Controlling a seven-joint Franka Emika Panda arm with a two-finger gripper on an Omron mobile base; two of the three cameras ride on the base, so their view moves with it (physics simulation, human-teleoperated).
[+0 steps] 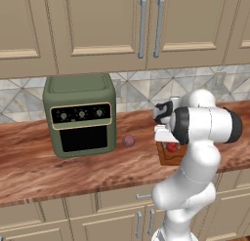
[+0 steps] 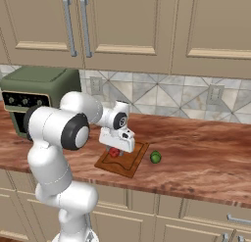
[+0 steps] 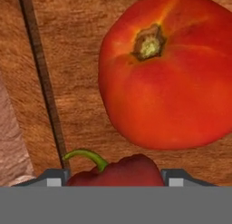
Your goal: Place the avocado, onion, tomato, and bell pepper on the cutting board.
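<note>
In the hand view the bright orange-red tomato (image 3: 167, 73) lies on the brown cutting board (image 3: 81, 60), whose rim groove runs down the left. The deep red bell pepper (image 3: 118, 171), with a curled green stem, sits between my fingertips, and my gripper (image 3: 115, 177) is shut on it just over the board beside the tomato. From the right base camera, my gripper (image 2: 116, 144) hangs over the board (image 2: 132, 162), and the green avocado (image 2: 155, 157) rests on the counter just right of it. The pinkish-purple onion (image 1: 128, 140) sits on the counter next to the oven.
A green countertop oven (image 1: 80, 115) stands at the left against the tiled backsplash. Wall cabinets hang above the reddish wooden counter (image 2: 206, 148), which stretches on to the right of the board. My arm's elbow blocks part of the board (image 1: 168, 159) in the left base view.
</note>
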